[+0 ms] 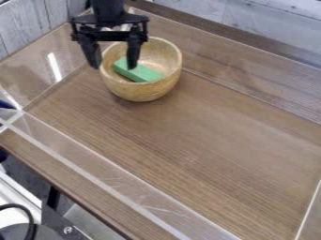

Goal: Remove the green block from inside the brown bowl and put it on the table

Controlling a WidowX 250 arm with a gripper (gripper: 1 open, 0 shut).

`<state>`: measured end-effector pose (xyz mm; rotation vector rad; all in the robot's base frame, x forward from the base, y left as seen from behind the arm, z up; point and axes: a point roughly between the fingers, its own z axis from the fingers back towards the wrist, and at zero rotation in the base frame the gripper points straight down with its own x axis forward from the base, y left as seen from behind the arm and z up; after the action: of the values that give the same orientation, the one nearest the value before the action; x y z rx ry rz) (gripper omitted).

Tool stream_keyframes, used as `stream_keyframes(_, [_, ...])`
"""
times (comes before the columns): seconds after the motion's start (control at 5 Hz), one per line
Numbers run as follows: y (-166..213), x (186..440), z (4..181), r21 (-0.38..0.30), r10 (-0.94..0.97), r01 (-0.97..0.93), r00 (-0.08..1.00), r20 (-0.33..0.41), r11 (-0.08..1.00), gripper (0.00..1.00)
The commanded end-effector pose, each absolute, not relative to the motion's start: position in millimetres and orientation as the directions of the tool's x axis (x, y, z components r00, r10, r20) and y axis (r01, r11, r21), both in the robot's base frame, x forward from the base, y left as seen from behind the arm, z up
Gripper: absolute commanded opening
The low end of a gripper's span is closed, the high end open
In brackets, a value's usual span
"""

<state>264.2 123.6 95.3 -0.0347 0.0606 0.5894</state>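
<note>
The pincer is hanging spread wide and empty, pointing straight down over the far-left rim of the brown bowl. The green block is lying flat inside the bowl, just below and right of the fingertips, its long axis running diagonally from upper left to lower right above the tabletop.

Clearance around the bowl, far left corner of my work area.

My gripper hangs with jaws spread wide over the brown bowl, one finger outside the left rim, one above the green block. The thick rim blocks any sideways approach to the block; I see access from above only. The clear border wall stands close on the left and behind. The table offers broad bare room toward me and rightward.
</note>
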Motion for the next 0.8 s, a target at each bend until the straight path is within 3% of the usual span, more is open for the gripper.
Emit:
stream_keyframes(0.0, [120, 287, 109.3, -0.026, 0.592, -0.591, 0.804, 0.050, 0.806, 1.00])
stream_keyframes(0.4, [118, 292, 110.9, -0.128, 0.680, -0.671, 0.732, 0.037, 0.730, 1.00])
stream_keyframes(0.6, [123, 299, 101.9, -0.140, 0.762, -0.752, 0.647, 0.023, 0.644, 1.00])
